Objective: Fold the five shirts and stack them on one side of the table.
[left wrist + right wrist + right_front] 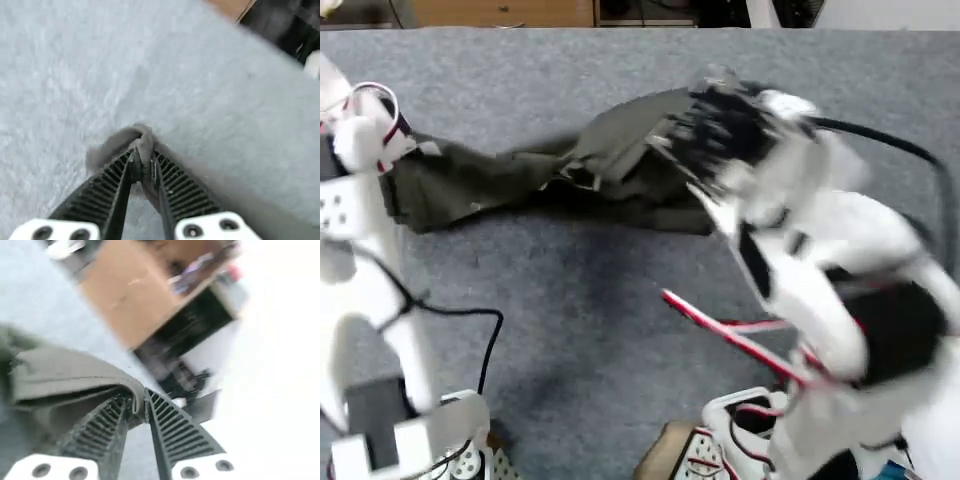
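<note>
A dark olive shirt lies stretched across the grey table, bunched and partly lifted. At the table's left edge my left gripper is shut on one end of it; in the left wrist view a pinch of the shirt's cloth pokes out between the ribbed fingers. My right gripper is shut on the shirt's other end, raised above the table, with the shirt's folded edge draped over its fingers.
Grey felt covers the table. A black cable loops near the left arm's base, and red and white wires run along the right arm. A wooden cabinet stands behind the far edge.
</note>
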Robot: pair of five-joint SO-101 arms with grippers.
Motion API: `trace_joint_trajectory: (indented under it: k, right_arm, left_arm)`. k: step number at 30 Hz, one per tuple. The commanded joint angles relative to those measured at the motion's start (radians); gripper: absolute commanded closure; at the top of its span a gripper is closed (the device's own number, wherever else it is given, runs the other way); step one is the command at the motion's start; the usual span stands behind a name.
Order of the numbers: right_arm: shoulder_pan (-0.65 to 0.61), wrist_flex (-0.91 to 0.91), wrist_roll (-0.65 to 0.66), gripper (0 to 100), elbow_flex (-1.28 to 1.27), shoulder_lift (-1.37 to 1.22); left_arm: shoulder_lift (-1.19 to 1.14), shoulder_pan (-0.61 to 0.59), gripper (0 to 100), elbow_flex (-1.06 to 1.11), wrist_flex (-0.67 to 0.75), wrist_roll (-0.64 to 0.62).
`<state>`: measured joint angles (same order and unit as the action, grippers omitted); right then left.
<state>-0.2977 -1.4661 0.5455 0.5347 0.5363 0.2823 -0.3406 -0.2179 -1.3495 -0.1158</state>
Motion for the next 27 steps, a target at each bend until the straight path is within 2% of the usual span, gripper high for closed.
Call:
trace_joint_trajectory:
  k: [1,9,17,22,27]
  right_arm:
    - [0.087,-0.009,-0.008,99.5,0.200,0.022]
    - [0.246,-0.003,-0.002,99.5,0.484,0.024]
    - [0.389,0.043,0.009,99.5,0.688,0.028]
    - [0.401,0.087,0.078,99.5,0.759,0.030]
    - [0.401,0.103,0.124,99.5,0.791,0.030]
  left_arm:
    - [0.157,0.011,98,-0.052,-0.026,-0.008]
    - [0.269,0.003,98,-0.130,-0.133,-0.009]
    - [0.302,0.003,98,-0.491,-0.296,-0.005]
    - [0.329,0.003,98,-0.701,-0.368,0.041]
    - [0.375,0.003,98,-0.715,-0.388,0.089]
